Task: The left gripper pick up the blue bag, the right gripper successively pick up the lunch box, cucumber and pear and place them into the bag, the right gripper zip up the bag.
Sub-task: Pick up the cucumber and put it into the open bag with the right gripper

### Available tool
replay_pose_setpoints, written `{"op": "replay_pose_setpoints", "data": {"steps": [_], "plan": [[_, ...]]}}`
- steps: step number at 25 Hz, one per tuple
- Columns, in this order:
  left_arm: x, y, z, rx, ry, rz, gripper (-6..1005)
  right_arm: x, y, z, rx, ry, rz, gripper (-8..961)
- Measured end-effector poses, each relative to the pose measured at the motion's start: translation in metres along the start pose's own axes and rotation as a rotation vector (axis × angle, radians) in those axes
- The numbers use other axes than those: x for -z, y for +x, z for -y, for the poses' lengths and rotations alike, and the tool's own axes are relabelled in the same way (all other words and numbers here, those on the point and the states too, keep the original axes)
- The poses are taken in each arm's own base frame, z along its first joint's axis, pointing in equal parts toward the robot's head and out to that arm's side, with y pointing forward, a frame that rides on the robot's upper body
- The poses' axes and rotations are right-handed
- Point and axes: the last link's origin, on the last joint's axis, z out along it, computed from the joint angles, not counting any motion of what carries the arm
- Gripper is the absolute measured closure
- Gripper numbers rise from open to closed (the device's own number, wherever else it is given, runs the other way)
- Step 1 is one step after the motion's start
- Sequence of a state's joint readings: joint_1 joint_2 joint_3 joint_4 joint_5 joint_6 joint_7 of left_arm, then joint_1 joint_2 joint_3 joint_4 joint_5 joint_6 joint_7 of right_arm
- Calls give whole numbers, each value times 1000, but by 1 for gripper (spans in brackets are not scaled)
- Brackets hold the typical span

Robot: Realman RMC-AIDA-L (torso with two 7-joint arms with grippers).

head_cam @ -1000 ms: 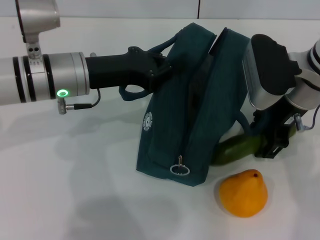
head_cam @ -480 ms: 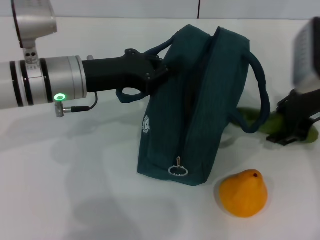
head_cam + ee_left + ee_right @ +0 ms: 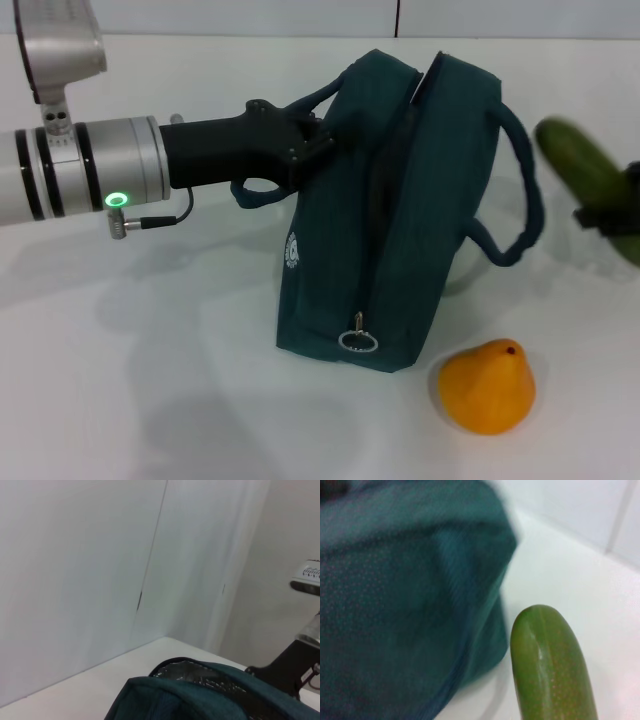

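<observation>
Black left gripper (image 3: 310,145) reaches in horizontally, clamped on blue bag (image 3: 400,230) handle, bag upright on table (image 3: 150,380); right gripper (image 3: 610,215) holds cucumber (image 3: 580,165) aloft beside bag, pear (image 3: 487,386) near bag front.

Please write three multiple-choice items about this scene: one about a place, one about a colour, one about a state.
1. Where is the orange-yellow pear?
A. on the white table
B. inside the bag
C. in a gripper

2. What colour is the boxy fabric bag?
A. red
B. dark teal-blue
C. yellow

3. The long green cucumber is:
A. lying on the table
B. lifted at the right gripper
C. inside the bag

Answers: 1 A, it rests before the bag. 2 B, the fabric shows it. 3 B, it hangs above the table, while the left gripper grips the bag's handle.
</observation>
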State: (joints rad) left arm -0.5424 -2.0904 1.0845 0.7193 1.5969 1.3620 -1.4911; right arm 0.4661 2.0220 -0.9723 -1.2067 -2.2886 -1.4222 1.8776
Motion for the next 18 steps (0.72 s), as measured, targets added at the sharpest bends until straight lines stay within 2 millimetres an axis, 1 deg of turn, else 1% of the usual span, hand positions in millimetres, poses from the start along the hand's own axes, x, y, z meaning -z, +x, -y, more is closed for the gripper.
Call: {"op": "replay_pose_setpoints", "data": {"steps": [5,7,9,10,14,18], "plan": [[0,0,0,2,1,-13,960,26,8,12,-122,49,200,424],[-1,1,0,2,-1,-13,960,36,5,14,-129,55,318,424],[-1,1,0,1,-2,-15,960,41,2,13,-119,51,406,424],[-1,1,0,1,-3,-17,960,45,-1,11,-102,40,481,424],[-1,5,-1,2,-7,-35,960,50,-16,0,-49,-40,709,424],[-2,8,-3,4,-25,-45,960,45,-35,-14,-12,-156,878,425]]}}
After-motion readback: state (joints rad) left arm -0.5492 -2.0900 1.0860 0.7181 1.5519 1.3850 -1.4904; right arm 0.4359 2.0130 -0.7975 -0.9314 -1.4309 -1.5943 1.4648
